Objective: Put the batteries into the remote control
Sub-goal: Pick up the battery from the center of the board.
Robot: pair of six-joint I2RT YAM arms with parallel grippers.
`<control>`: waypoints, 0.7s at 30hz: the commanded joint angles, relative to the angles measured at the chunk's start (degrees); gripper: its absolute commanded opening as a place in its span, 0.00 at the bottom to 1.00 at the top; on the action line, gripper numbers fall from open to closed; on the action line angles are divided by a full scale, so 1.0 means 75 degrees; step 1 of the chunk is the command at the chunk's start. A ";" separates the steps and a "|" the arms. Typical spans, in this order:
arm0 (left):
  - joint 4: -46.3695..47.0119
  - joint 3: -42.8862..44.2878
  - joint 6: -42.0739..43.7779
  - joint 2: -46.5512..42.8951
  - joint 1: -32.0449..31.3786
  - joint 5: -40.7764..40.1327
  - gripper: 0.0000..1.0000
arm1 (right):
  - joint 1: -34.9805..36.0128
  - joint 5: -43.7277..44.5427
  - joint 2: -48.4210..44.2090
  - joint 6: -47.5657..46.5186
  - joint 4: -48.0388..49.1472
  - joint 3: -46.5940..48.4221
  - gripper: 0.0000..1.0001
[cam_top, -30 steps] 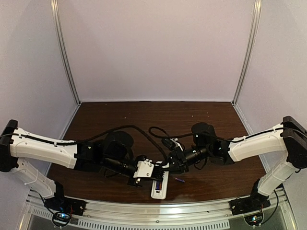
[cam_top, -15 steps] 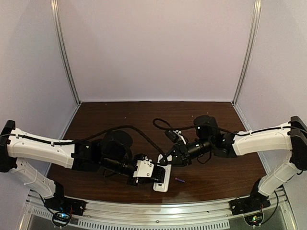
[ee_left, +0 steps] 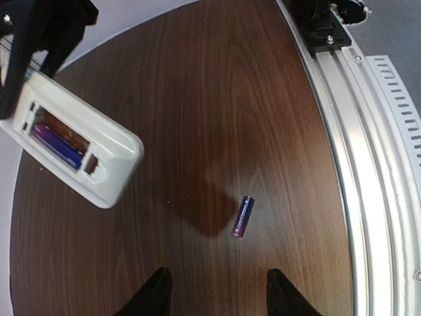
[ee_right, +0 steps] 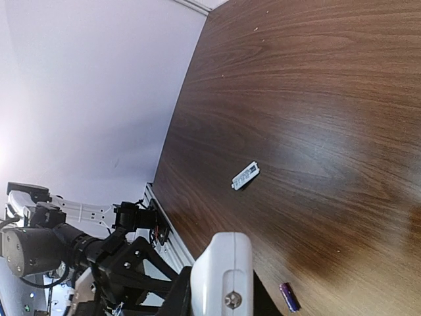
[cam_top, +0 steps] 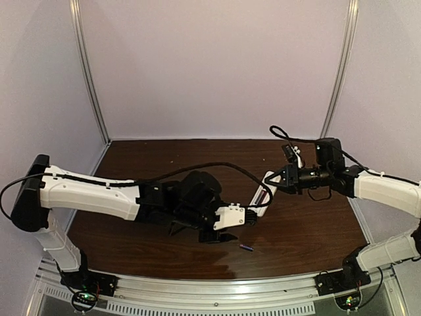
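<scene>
My right gripper (cam_top: 273, 180) is shut on one end of the white remote control (cam_top: 263, 191) and holds it tilted above the table. In the left wrist view the remote control (ee_left: 99, 168) shows its open compartment with one bluish-purple battery (ee_left: 58, 145) lying in it. A second battery (ee_left: 243, 216) lies loose on the wood, also seen as the small battery (cam_top: 246, 248) near the front. My left gripper (ee_left: 217, 296) hovers just short of it, open, nothing between its fingertips (ee_left: 155, 293). From the right wrist the remote control (ee_right: 223, 270) fills the jaws.
A small white cover piece (ee_right: 245, 176) lies flat on the brown table further out. The aluminium rail (ee_left: 368, 164) runs along the near table edge, close to the loose battery. White enclosure walls stand on three sides.
The right gripper has carried the remote back and to the right. The left gripper has opened and swung right, over the loose battery.
</scene>
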 commanded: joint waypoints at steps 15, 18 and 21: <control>-0.1668 0.2307 0.0035 0.3017 -0.0003 0.0295 0.38 | -0.1269 -0.0928 -0.1758 -0.1143 -0.0661 -0.1037 0.00; -0.1703 0.2469 0.0081 0.3210 0.0001 0.0248 0.38 | -0.1270 -0.0956 -0.1985 -0.1309 -0.0679 -0.1022 0.00; -0.1736 0.2585 0.0089 0.3341 0.0003 0.0272 0.37 | -0.1270 -0.0853 -0.2207 -0.1460 -0.0809 -0.1011 0.00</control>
